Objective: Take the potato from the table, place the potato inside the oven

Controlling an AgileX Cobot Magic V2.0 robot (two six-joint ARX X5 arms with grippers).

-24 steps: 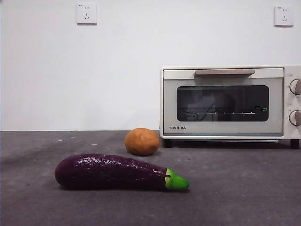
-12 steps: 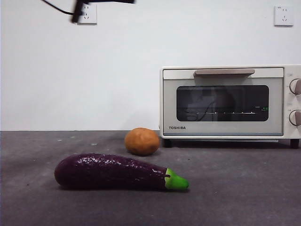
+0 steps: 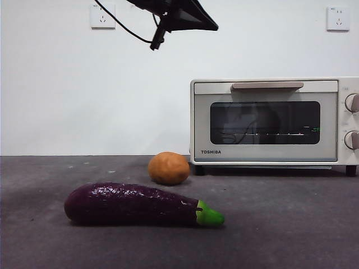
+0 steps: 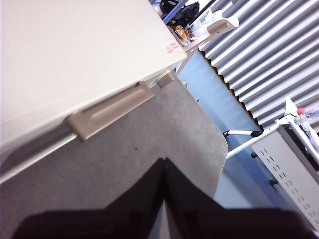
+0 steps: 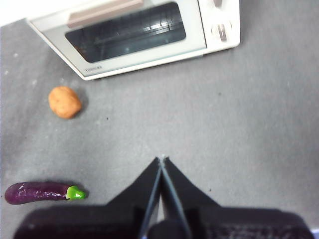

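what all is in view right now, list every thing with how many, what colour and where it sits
potato: one, orange-brown, on the table just off the oven's front corner, nothing holding it
eggplant: one, glossy purple with a green tip, lying lengthwise nearer the front camera than the potato
oven: one, cream-beige, dark glass door shut, at the back by the wall
table: one, dark grey
wall sockets: two, white, high on the wall
left claw: one, black, jaws together, near the oven handle
right claw: one, black, jaws together, high over bare table
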